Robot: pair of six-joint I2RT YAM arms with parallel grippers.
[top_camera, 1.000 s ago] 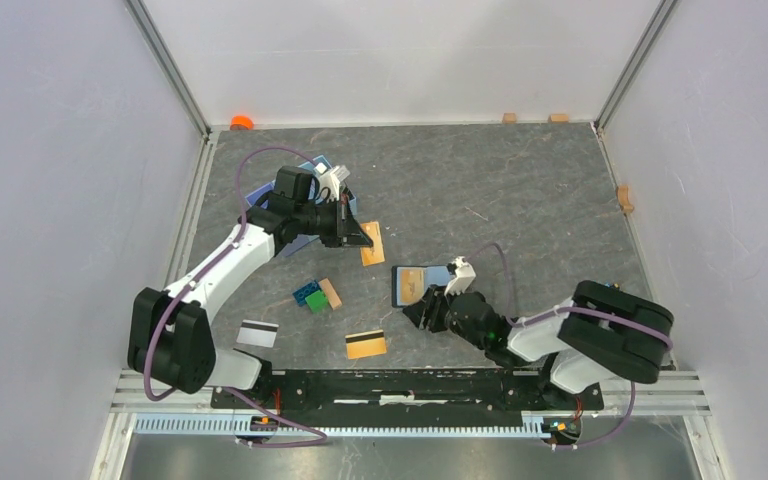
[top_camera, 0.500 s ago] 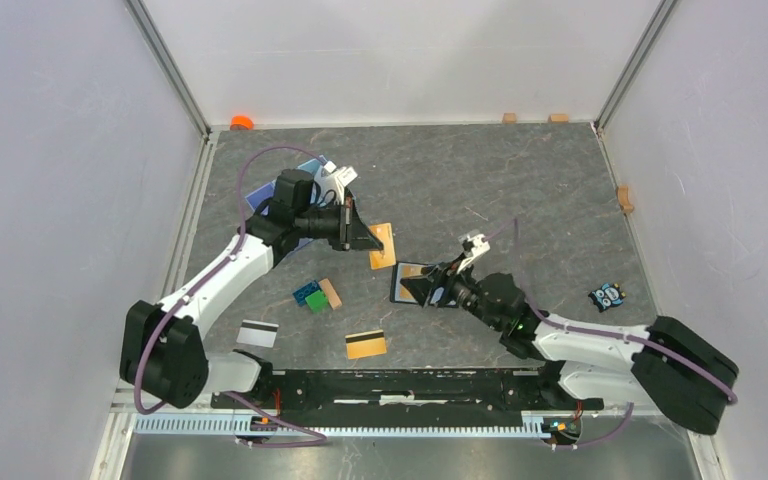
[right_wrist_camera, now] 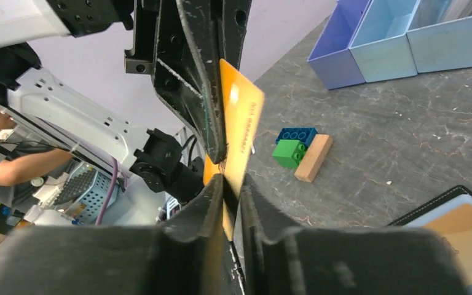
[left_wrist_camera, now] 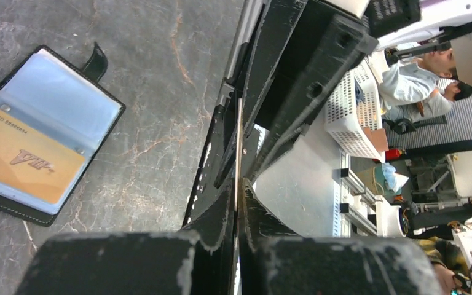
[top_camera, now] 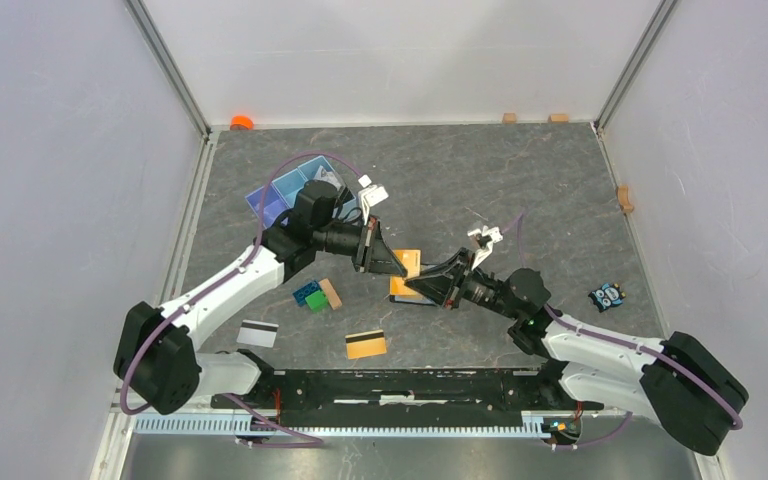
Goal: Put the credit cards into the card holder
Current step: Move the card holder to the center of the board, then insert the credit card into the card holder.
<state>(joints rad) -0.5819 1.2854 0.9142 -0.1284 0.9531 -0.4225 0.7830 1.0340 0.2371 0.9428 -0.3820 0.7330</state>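
Observation:
An orange credit card [top_camera: 409, 260] hangs upright above the table, my left gripper [top_camera: 398, 265] shut on it. In the left wrist view the card [left_wrist_camera: 239, 132] shows edge-on between the closed jaws of the left gripper [left_wrist_camera: 238, 187]. My right gripper [top_camera: 428, 282] faces it from the right. Its jaws [right_wrist_camera: 230, 181] stand narrowly apart around the lower edge of the card [right_wrist_camera: 241, 129]. The card holder [left_wrist_camera: 37, 132] lies open on the table with a gold card [left_wrist_camera: 24, 163] in one pocket. In the top view the arms mostly hide it [top_camera: 402, 296].
A white striped card [top_camera: 257, 333] and a gold striped card [top_camera: 366, 344] lie near the front edge. Green and blue bricks [top_camera: 310, 296] and a wooden block [top_camera: 332, 293] sit left of the holder. The blue tray [top_camera: 278, 200] stands behind the left arm.
My left arm has carried the orange card right, over the card holder. My right gripper has lifted off the holder, turned towards the card and narrowed its jaws around it.

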